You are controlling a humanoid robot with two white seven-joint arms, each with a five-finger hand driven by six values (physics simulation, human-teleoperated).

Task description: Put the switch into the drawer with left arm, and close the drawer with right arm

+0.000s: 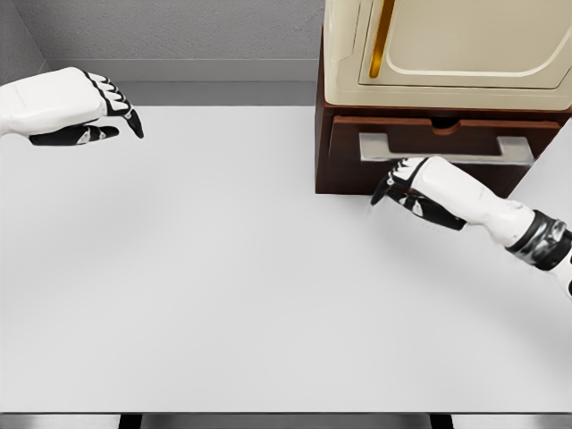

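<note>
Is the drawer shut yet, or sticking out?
Not quite shut: the drawer front still sticks out slightly from the cabinet, no interior showing. The right hand is just below its handle.

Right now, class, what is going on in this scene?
A white two-armed robot works at a table. Its right hand is at the front of the drawer, just below the handle, fingers loosely curled and holding nothing. The drawer looks nearly fully pushed in under the cream cabinet. The left hand hovers at the far left, empty and relaxed. No switch is visible on the table, so it may already be inside, though that cannot be seen.
</note>
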